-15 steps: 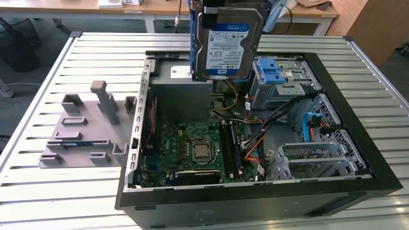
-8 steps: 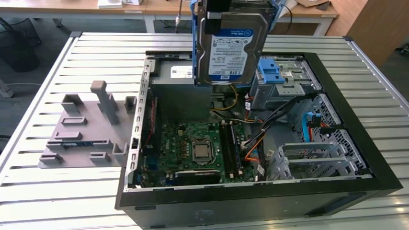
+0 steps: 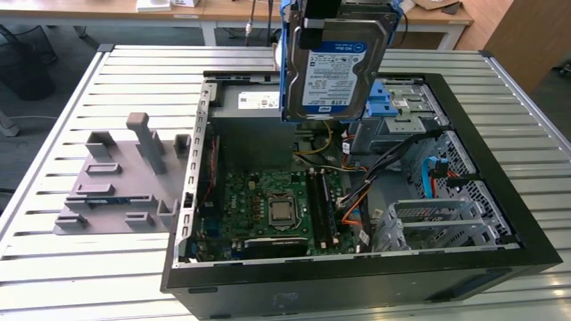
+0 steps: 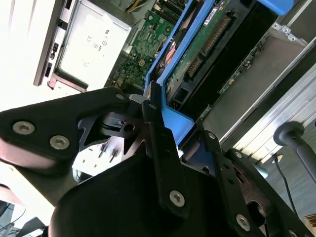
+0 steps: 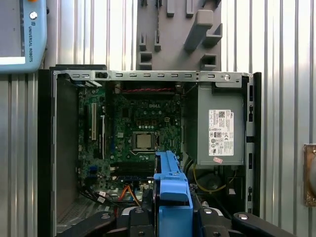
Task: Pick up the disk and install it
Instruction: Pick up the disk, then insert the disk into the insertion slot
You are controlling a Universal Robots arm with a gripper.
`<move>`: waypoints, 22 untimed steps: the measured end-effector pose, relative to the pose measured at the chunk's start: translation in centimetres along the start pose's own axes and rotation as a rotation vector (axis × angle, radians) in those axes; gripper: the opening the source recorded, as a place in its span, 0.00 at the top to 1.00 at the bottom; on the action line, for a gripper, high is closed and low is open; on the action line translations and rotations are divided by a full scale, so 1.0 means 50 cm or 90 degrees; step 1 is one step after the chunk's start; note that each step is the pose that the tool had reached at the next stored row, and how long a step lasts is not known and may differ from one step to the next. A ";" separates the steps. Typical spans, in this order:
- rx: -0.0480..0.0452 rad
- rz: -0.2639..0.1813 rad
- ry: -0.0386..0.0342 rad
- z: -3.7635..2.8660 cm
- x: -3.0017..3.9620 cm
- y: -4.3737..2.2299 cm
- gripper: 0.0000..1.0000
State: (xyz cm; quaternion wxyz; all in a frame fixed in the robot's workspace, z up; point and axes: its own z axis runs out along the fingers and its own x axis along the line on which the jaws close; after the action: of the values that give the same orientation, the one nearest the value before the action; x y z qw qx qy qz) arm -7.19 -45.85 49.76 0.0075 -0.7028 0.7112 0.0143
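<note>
You're in a robotics lab or test workshop, w/ office space behind. Signs: a slatted alu worktop made of profile strips. An opened PC tower lies on its side on it, cover off, motherboard and cabling bare. A grey fixture plate w/ upright pegs and slots sits beside the tower. A robot pincer is clamped on the disk above the case. A blue-edged teach pendant sits by the tower. In the bkgd, light wooden desks w/ cables hanging off them, i.e. office-type furniture.
</note>
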 end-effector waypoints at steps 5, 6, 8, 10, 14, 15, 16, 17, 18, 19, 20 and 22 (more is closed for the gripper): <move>0.0000 0.000 0.0000 0.000 0.000 0.000 0.64; 0.0000 0.000 -0.0001 0.000 0.000 -0.001 0.64; 0.0000 0.000 0.0000 0.000 0.000 -0.002 0.64; 0.0000 0.000 0.0000 0.000 0.000 -0.003 0.64; 0.0000 0.000 0.0000 0.000 0.000 -0.003 0.64; 0.0000 0.000 0.0000 0.000 0.000 -0.003 0.64; 0.0000 0.000 0.0000 0.000 0.000 -0.003 0.64; 0.0000 0.000 0.0000 0.000 0.001 -0.003 0.64; 0.0000 0.000 0.0000 0.000 0.002 -0.003 0.64; 0.0001 0.001 -0.0001 0.000 0.004 -0.003 0.64; 0.0000 0.002 -0.0001 0.001 0.007 -0.003 0.64; 0.0001 0.002 -0.0001 0.001 0.016 -0.003 0.64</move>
State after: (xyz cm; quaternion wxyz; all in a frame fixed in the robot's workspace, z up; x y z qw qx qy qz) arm -7.04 -46.64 49.68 0.0076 -0.7014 0.7126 0.0143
